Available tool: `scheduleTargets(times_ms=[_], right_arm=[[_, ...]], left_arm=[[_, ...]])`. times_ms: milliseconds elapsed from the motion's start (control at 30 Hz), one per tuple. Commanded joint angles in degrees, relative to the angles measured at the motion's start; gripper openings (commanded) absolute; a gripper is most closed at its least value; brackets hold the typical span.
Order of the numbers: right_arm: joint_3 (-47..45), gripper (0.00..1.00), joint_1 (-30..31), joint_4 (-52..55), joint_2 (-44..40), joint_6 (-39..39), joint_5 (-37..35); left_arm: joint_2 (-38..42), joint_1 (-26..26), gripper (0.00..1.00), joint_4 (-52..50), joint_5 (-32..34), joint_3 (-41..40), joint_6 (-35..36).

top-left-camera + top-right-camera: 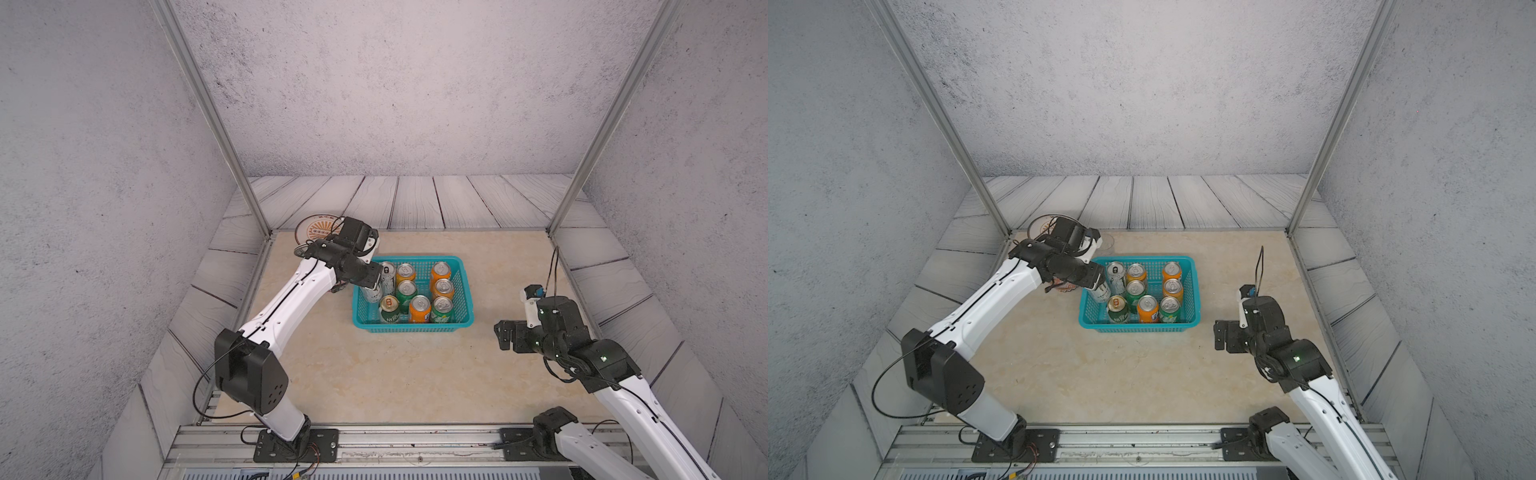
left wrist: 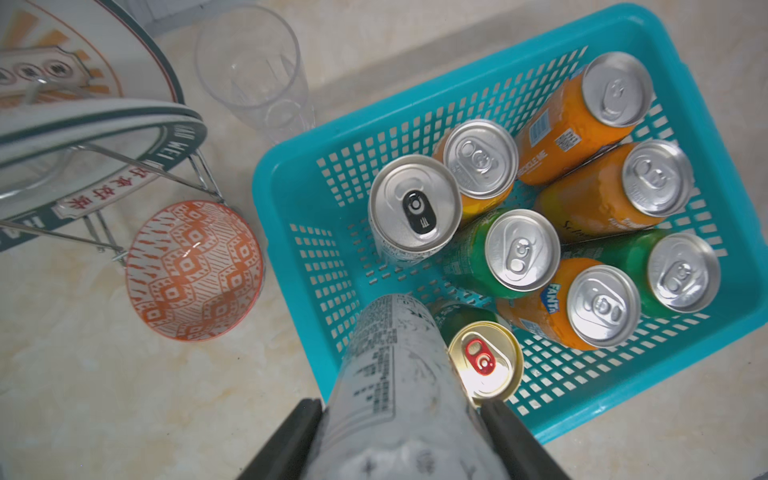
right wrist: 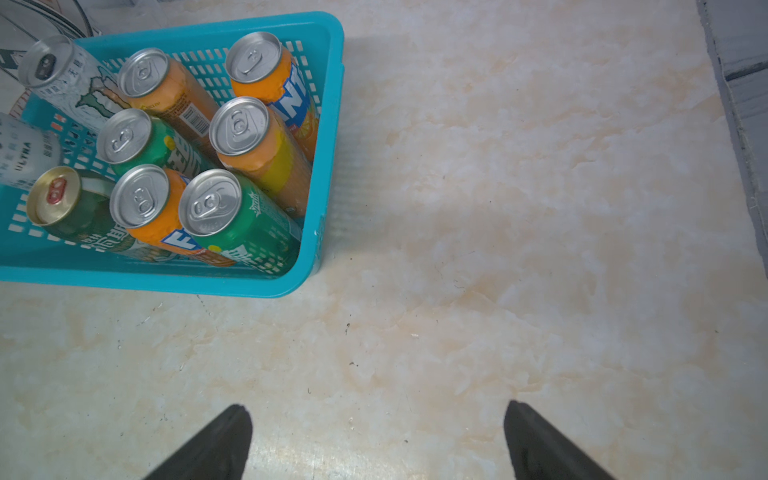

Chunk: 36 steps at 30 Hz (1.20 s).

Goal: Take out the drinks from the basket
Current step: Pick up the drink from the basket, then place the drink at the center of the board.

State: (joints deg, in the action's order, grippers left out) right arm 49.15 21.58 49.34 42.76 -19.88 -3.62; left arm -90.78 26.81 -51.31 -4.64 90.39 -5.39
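We are only at the first can: our left gripper (image 2: 402,405) pinches a slim silver-white can (image 2: 390,353) at a corner of the basket (image 2: 272,216), seemingly not yet clear of it. The other eight drinks (image 2: 521,249) stand inside, and none is out on the table (image 3: 498,208). Our right gripper (image 3: 378,407) hangs spread beside the basket.
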Motion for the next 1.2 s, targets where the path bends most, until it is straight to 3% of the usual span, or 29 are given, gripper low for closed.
scheduleTargets(times_ms=[0,300,733,933,1167], right_arm=[[0.8,0.99,0.2,0.9,-1.1,0.5,-1.4],[1.3,0.99,0.1,1.0,-1.7,0.1,-1.0],[1.2,0.99,0.2,0.3,-2.1,-0.9,0.0],[1.1,0.99,0.1,0.3,-2.0,-1.1,0.3],[0.8,0.99,0.1,0.3,-1.9,-0.9,-0.3]], left_arm=[[5.2,0.3,0.55,-0.7,0.5,2.2,0.2],[16.3,0.3,0.55,-6.4,3.1,1.7,-0.5],[33.9,0.3,0.54,-9.2,5.9,-17.4,-4.9],[36.1,0.3,0.54,-5.2,5.1,-26.7,-6.9],[32.4,0.3,0.54,1.4,5.7,-33.3,-6.6]])
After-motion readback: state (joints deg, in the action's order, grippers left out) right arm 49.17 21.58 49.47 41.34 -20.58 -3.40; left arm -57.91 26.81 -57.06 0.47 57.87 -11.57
